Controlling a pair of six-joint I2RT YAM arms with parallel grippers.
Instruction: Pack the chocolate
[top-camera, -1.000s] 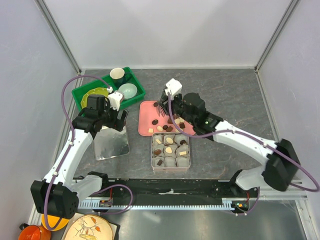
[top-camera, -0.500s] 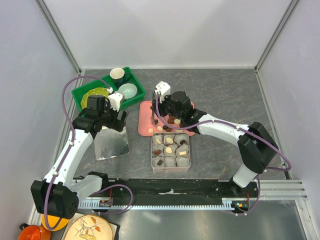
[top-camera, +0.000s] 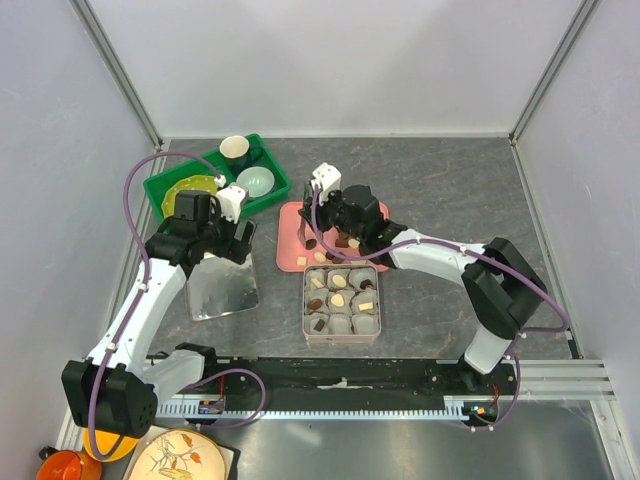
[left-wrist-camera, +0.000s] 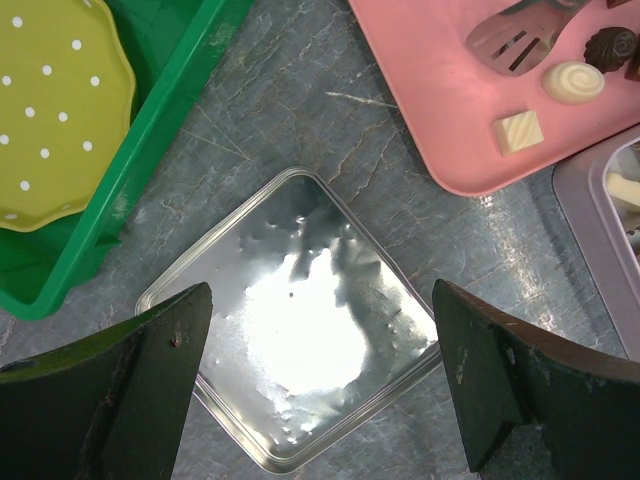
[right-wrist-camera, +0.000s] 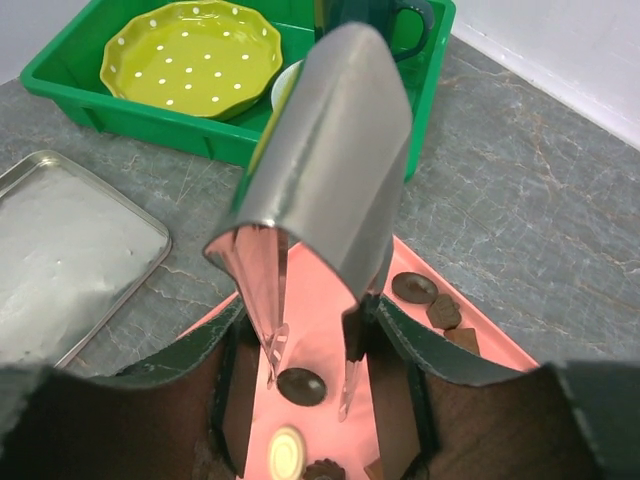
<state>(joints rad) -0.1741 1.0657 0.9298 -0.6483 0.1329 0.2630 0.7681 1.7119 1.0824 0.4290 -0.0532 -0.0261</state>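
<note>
- The right gripper (right-wrist-camera: 312, 340) had its fingers clamped on a pair of steel tongs (right-wrist-camera: 330, 150), which pointed down over the pink tray (top-camera: 292, 245).
- The tong tips stood apart, one on either side of a round dark chocolate (right-wrist-camera: 301, 386) lying on the tray. Whether they touched it could not be told.
- A round cream piece (right-wrist-camera: 286, 452) lay just beside that chocolate, and other dark pieces (right-wrist-camera: 425, 300) sat farther right on the same tray.
- The left wrist view showed a white square piece (left-wrist-camera: 518, 131) and a cream swirl piece (left-wrist-camera: 573, 82) near the tray's edge.
- A square tin (top-camera: 305, 300), just beside the tray on the arms' side, held grey paper cups (top-camera: 341, 322). Several cups had a dark or cream piece inside.
- The left gripper (left-wrist-camera: 320, 300) hung with its fingers spread wide above the shiny tin lid (left-wrist-camera: 300, 320), gripping nothing.
- The lid lay flat on the grey table (top-camera: 450, 190), near the green bin (left-wrist-camera: 150, 150).
- The bin held a yellow dotted plate (left-wrist-camera: 50, 110), a pale bowl (top-camera: 255, 181) and a dark mug (top-camera: 236, 150).
</note>
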